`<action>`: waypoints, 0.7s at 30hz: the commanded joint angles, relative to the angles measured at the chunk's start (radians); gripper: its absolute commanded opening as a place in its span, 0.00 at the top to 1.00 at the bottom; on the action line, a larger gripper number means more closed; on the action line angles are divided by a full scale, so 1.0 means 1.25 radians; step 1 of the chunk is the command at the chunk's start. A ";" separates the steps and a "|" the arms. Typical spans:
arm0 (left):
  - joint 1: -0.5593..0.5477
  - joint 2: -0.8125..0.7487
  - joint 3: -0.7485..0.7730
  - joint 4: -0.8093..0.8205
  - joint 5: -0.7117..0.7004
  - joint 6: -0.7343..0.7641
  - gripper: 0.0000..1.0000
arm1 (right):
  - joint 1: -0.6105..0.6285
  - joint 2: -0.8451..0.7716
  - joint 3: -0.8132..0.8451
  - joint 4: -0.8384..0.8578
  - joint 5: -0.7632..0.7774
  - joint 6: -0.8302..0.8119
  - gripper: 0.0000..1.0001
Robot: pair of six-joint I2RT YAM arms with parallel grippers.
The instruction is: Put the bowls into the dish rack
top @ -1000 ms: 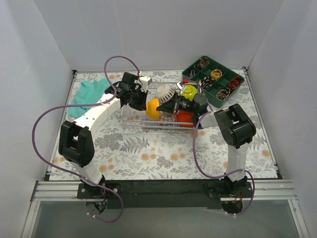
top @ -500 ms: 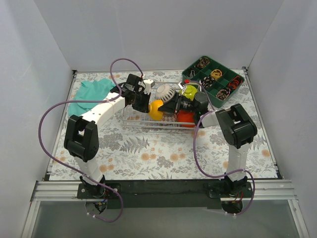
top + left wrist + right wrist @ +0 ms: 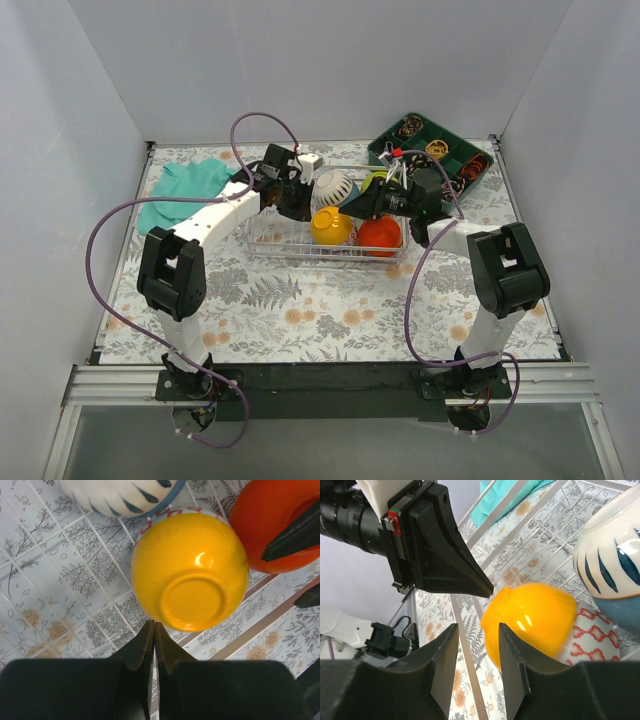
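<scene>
Yellow bowl (image 3: 189,580) lies inverted in the rack (image 3: 275,238), likely to drain; left fingers (image 3: 140,650), at its 10 o'clock, are closed on nothing, right fingers (image 3: 442,665) slightly parted, empty.

Bright, even light, seemingly from above; shadows soft. A small glare spot marks the yellow bowl (image 3: 189,580). The right wrist's view of the bowl looks blurred.

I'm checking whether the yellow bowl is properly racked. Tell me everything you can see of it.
The yellow bowl is glossy, smooth and plain orange-yellow, and looks like glazed ceramic or plastic. It lies upside down inside the dish rack, with its round foot ring facing up. It partly covers a white bowl with red pattern and sits close beside the orange bowl. The left gripper, shut, points at its edge without holding it.
</scene>
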 commanded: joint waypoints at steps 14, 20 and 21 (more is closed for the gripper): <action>-0.055 0.035 0.082 0.024 0.019 -0.013 1.00 | -0.116 -0.150 0.009 -0.297 0.027 -0.286 0.54; -0.056 0.029 0.093 0.017 -0.029 -0.009 1.00 | -0.150 -0.188 -0.011 -0.318 0.020 -0.298 0.54; -0.056 0.026 0.094 0.016 -0.034 -0.008 1.00 | -0.151 -0.193 -0.011 -0.325 0.020 -0.318 0.54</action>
